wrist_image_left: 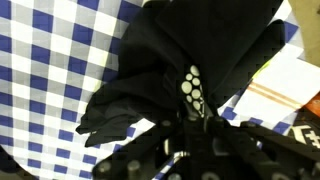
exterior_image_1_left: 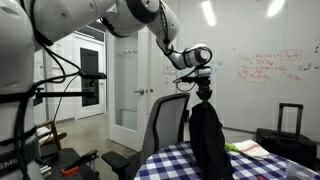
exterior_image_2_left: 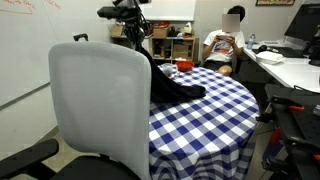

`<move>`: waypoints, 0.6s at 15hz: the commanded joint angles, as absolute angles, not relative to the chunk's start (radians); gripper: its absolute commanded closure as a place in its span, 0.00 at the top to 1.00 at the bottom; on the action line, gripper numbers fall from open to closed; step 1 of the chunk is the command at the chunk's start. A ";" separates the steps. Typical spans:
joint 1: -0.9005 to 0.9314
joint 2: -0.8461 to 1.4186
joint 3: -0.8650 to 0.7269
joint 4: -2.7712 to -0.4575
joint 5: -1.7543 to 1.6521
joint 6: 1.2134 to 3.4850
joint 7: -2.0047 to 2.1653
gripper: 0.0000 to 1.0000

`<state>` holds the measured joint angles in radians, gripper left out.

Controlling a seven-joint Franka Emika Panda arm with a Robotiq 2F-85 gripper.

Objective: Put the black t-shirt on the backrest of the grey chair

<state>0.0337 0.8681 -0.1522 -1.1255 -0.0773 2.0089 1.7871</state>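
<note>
Gripper (exterior_image_1_left: 204, 93) of mine was clamped on the black t-shirt (exterior_image_1_left: 208, 138), which hung down onto the blue-checked table (exterior_image_1_left: 165, 163). I noted the grey chair (exterior_image_1_left: 166, 118) alongside, whiteboard (exterior_image_1_left: 262, 85) behind.

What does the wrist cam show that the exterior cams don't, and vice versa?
Wrist view only: a close-up of the gripper pinching bunched fabric of the black t-shirt, with one dotted finger pad visible.
Exterior views only: the grey chair with nothing draped on it, the shirt hanging from the gripper beside it, a whiteboard, a black suitcase and a seated person.
Shared: the shirt, the gripper and the blue-and-white checked tablecloth.
</note>
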 commanded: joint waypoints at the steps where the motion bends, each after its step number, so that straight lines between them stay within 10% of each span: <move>1: 0.061 0.815 -0.176 -1.065 -0.096 1.983 1.820 0.01; 9: 0.151 0.841 -0.188 -0.724 -0.186 1.810 1.860 0.01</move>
